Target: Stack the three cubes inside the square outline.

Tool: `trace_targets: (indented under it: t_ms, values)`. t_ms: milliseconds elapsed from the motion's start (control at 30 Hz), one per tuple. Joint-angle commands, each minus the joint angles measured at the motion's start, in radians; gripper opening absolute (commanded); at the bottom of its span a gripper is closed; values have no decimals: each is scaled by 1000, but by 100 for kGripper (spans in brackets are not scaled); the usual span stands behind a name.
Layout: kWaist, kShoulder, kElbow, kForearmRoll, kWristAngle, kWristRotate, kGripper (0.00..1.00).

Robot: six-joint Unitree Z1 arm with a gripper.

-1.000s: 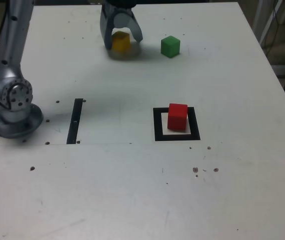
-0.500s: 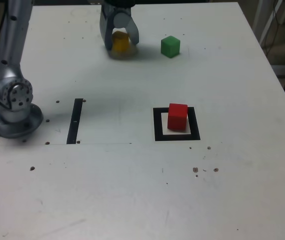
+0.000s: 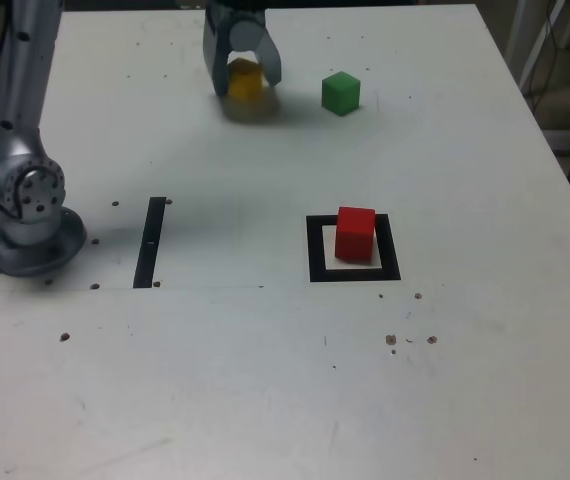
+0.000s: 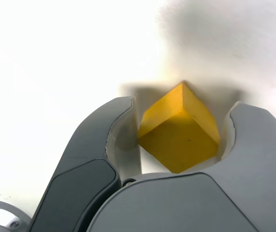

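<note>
Since earlier, my grey claw narrowed onto small matte yellow cube, jaws clamping it; red matte cube awaits inside black square outline as base.

Speckled white counter holds a green cube, a thin black strip, the arm's base, and a square outline with a red cube inside.

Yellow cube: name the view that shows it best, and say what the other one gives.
The wrist view: the yellow cube fills the middle, pinched between the fingers of the gripper, with its edges sharp. The exterior view shows it small at the table's far edge, partly hidden by the fingers.
</note>
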Motion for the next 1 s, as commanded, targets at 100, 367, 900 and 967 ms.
trace_targets:
  t_ms: [100,367,900,967]
  values:
    - [-32,-55,-3,30,7,-6,56]
    - [-147,-154,-32,124,21,-46,56]
    - [-440,-228,-24,227,33,-212,56]
    - [-480,-230,-20,232,27,-237,56]
